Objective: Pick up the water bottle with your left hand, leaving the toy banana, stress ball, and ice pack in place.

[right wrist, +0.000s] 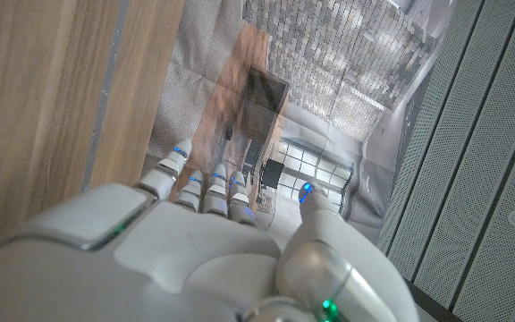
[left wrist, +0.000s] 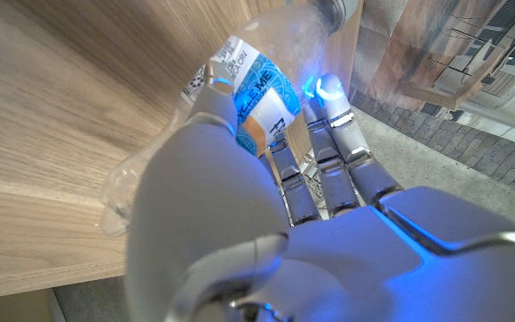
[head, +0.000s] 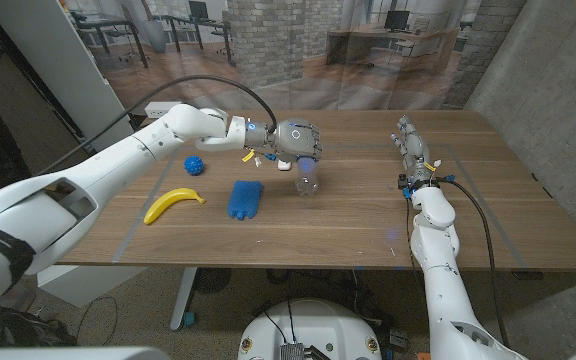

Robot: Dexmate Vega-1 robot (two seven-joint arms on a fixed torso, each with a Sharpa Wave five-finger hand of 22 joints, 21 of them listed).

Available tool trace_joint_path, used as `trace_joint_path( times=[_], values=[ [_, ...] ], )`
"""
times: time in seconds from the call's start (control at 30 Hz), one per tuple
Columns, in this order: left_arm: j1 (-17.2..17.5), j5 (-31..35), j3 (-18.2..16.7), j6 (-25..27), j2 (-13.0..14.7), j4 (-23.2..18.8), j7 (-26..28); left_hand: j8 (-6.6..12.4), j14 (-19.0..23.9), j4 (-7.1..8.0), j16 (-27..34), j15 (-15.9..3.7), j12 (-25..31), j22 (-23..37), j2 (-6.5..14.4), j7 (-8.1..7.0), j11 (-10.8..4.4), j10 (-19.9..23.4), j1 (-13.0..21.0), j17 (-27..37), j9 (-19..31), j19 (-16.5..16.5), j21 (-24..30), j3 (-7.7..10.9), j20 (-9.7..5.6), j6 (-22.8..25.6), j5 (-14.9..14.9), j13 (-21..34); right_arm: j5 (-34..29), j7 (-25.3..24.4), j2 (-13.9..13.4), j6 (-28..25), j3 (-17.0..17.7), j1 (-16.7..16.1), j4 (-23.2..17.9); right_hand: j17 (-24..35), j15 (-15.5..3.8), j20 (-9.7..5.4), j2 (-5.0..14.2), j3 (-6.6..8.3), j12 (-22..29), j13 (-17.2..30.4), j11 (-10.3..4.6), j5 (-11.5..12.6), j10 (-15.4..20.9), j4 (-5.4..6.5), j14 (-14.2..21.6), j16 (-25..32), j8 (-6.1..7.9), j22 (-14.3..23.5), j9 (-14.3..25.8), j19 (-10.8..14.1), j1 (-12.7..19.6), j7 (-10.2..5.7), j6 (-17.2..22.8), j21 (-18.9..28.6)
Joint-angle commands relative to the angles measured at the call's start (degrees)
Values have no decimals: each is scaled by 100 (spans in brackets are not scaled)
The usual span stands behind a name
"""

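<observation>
Above the wooden table [head: 368, 215], left hand [head: 296, 139] grips clear crinkled plastic bottle [head: 307, 183].

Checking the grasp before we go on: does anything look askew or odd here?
The clear plastic water bottle sits tilted in the left hand, not upright. The yellow toy banana, blue stress ball and blue ice pack lie undisturbed.

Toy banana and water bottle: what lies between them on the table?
In the head view, the blue ice pack lies between the toy banana and the water bottle, which the left hand grips.
</observation>
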Motion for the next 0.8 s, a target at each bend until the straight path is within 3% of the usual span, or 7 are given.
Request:
trace_joint_path(
  times=[0.03,0.8],
  values=[
    [171,-65,-201,236,51,-208,37,11,794,164,-32,-1719,33,-6,663,-215,-477,493,664,439,37,-35,69,183,-197,991,31,589,-12,-6,20,-25,-20,-97,-156,19,56,-15,-7,-21,0,23,14,31,34,-11,6,25,10,21,31,17,-63,-1,67,33],
    [536,-108,-592,588,176,-668,162,-18,853,161,-76,-1720,9,-34,646,-212,-563,542,694,569,44,-86,330,190,-248,1044,34,644,-66,-19,62,-102,-105,-325,-514,16,58,-4,-5,-15,2,23,20,34,39,-20,2,23,9,21,31,11,-63,3,68,31]
  ],
)
